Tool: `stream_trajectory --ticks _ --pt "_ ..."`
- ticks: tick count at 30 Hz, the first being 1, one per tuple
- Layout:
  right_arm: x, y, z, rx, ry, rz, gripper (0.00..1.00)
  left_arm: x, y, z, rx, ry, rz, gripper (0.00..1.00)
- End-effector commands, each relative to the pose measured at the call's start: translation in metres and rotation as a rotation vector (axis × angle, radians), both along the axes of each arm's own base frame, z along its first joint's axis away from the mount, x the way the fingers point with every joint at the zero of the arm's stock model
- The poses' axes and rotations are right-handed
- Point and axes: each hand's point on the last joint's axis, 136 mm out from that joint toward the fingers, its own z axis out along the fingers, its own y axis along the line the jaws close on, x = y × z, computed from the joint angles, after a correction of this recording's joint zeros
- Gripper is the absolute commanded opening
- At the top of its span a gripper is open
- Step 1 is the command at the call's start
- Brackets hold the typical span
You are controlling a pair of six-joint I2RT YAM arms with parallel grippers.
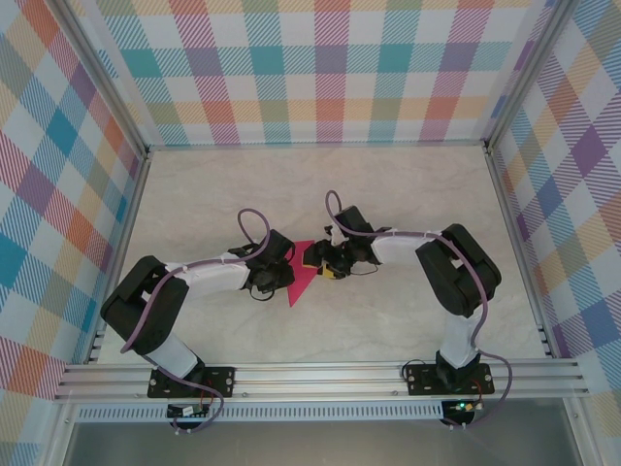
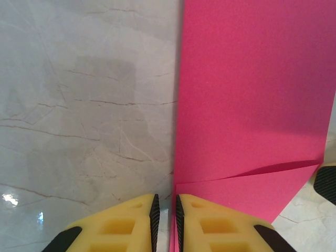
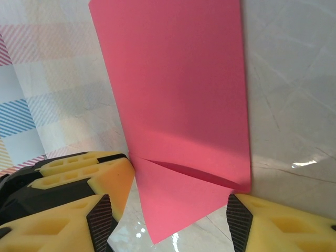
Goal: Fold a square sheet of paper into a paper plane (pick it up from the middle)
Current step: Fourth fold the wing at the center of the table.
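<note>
Pink sheet of paper [image 1: 303, 280], one corner flap creased, sits mid-table [image 1: 408, 194] btwn both arms. Left gripper [image 2: 165, 205] is closing on its edge. Right gripper [image 3: 170, 212] is spread wide, pads either side of paper's lower corner.

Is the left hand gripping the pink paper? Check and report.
Not yet, the left hand is closing with the edge of the pink paper in its narrow gap.
</note>
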Motion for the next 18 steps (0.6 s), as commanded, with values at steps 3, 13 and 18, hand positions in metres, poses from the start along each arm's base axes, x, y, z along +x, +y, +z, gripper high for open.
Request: stream_trajectory --ticks 3,13,18 --pt "-0.001 0.009 0.004 0.014 0.013 0.01 0.61 -0.003 0.018 -0.004 0.051 0.024 0.036 0.19" --pt "0.003 -0.014 -0.003 -0.109 -0.022 -0.072 0.63 -0.005 0.024 -0.006 0.068 0.028 0.047 0.17" --pt "0.001 -0.007 -0.003 -0.069 -0.009 -0.048 0.61 -0.005 0.023 -0.006 0.06 0.029 0.047 0.17"
